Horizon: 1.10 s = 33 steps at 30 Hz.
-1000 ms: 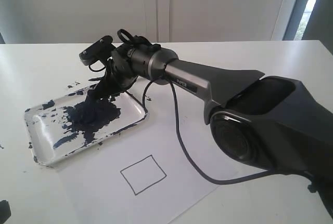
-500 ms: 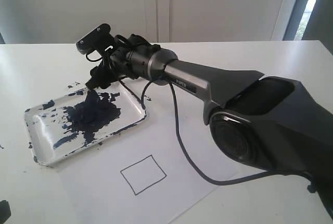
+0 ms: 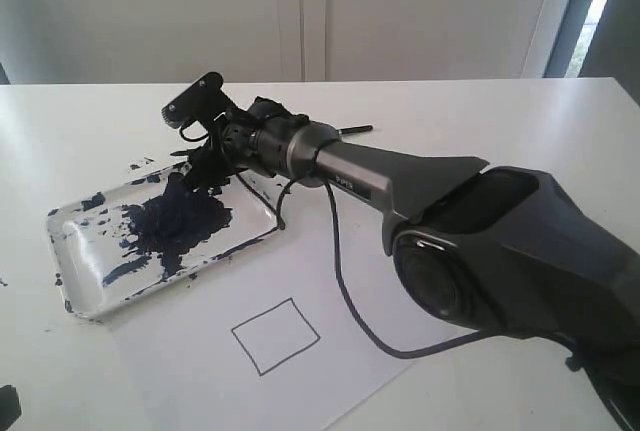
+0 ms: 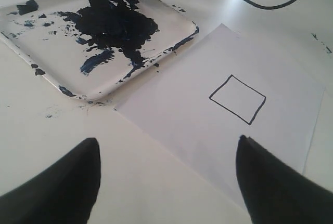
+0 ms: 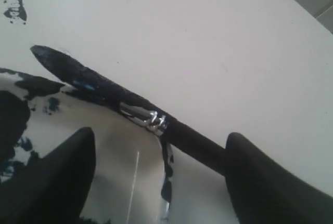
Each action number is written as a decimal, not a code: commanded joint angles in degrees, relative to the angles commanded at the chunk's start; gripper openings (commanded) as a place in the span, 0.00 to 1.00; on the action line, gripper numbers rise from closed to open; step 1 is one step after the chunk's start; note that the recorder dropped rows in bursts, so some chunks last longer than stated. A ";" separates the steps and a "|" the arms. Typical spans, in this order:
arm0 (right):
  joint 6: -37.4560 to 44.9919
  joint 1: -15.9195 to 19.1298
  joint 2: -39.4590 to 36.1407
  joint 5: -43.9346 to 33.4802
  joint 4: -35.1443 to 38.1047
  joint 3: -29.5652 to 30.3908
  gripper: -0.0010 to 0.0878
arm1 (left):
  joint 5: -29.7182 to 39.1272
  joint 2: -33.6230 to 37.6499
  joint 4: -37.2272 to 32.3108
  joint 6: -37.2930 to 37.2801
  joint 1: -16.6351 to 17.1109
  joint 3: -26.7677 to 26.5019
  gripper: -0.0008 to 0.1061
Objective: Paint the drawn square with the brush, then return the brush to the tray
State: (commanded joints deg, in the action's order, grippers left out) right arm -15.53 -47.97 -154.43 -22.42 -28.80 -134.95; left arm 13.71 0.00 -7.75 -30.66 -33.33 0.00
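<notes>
One brush (image 5: pixel 99 86), tip dark with paint, lies across the far rim of the tray (image 3: pixel 95 273), loose between the widely spread fingers of the right gripper (image 5: pixel 158 138). Nearby, the drawn square (image 3: pixel 275 336) sits unpainted on paper (image 3: pixel 190 361). The left gripper (image 4: pixel 167 141) gapes wide, holding nothing.

Table (image 3: pixel 90 111): white, carrying all I see.
Paper sheet (image 3: pixel 200 351): white, flat on the table's near side.
Paint splatters (image 3: pixel 137 165): small dark flecks, far left.
Wall (image 3: pixel 150 11): pale panels beyond the far edge.
Window frame (image 3: pixel 575 11): dark, far right.
Dark shape (image 3: pixel 8 406): near left corner; I cannot tell what.
</notes>
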 joint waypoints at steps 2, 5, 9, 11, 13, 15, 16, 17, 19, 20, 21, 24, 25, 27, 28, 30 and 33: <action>-0.27 0.00 -0.42 0.24 -0.10 -0.55 0.71 | 0.00 0.00 0.00 0.00 0.00 0.00 0.71; -1.29 0.33 -0.42 -0.84 0.02 -0.55 0.64 | 0.00 0.00 0.00 0.00 0.00 0.00 0.71; -2.53 0.66 -0.56 -3.19 1.69 -0.55 0.50 | 0.00 0.00 0.00 0.00 0.00 0.00 0.71; -2.36 0.66 -1.05 -3.81 2.57 -0.55 0.50 | 0.00 0.00 0.00 0.00 0.00 0.00 0.71; -2.28 0.66 -1.28 -4.00 3.89 -0.55 0.45 | 0.00 0.00 0.00 0.00 0.00 0.00 0.71; -2.28 0.66 -1.32 -4.00 3.82 -0.55 0.36 | 0.00 0.00 0.00 0.00 0.00 0.00 0.71; -2.28 0.66 -1.32 -4.00 3.82 -0.55 0.34 | 0.00 0.00 0.00 0.00 0.00 0.00 0.71; -2.28 0.66 -1.32 -4.00 3.82 -0.55 0.32 | 0.00 0.00 0.00 0.00 0.00 0.00 0.71; -2.28 0.66 -1.32 -3.76 4.70 -0.55 0.30 | 0.00 0.00 0.00 0.00 0.00 0.00 0.71; -2.28 0.66 -1.32 -3.62 5.80 -0.55 0.28 | 0.00 0.00 0.00 0.00 0.00 0.00 0.71; -2.28 0.66 -1.32 -3.62 7.06 -0.55 0.25 | 0.00 0.00 0.00 0.00 0.00 0.00 0.71; 0.28 0.34 -1.32 -3.62 11.80 -0.55 0.18 | 0.00 0.00 0.00 0.00 0.00 0.00 0.71; 1.97 0.11 -1.32 -3.62 13.53 -0.55 0.17 | 0.00 0.00 0.00 0.00 0.00 0.00 0.71; 6.62 -0.29 -1.32 -3.62 18.64 -0.55 0.15 | 0.00 0.00 0.00 0.00 0.00 0.00 0.71; 8.62 -0.48 -1.32 -3.62 21.39 -0.55 0.15 | 0.00 0.00 0.00 0.00 0.00 0.00 0.71; 11.51 -0.84 -1.32 -3.62 25.94 -0.55 0.15 | 0.00 0.00 0.00 0.00 0.00 0.00 0.71; 12.68 -1.32 -1.32 -4.08 30.65 -0.55 0.15 | 0.00 0.00 0.00 0.00 0.00 0.00 0.71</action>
State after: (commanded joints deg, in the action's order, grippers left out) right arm -2.85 -49.29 -155.75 -26.49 1.85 -135.49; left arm 13.71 0.00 -7.75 -30.66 -33.33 0.00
